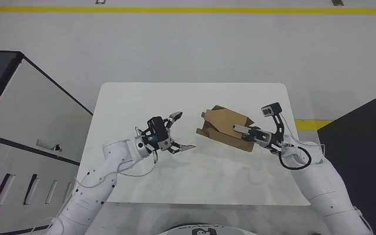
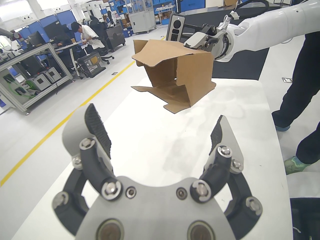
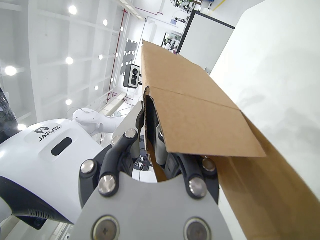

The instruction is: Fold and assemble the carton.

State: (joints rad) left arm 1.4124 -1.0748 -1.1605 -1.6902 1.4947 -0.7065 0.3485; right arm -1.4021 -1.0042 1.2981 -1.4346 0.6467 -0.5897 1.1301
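right up close, our left end effector [image 2: 156,116] hangs wide open with nothing in it, pointed straight at the carton [image 2: 195,76]. carton is held above the desk [image 1: 194,182] between both arms, loose flaps and open end facing the left one, near but not touching. right end effector [image 3: 150,126] is clamped on the carton's far wall, so we reckon left gets the flap folding.

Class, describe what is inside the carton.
Inside the carton, through its open end, only bare cardboard walls and flaps show. Its far end, where the right pincer grips a panel, is hidden.
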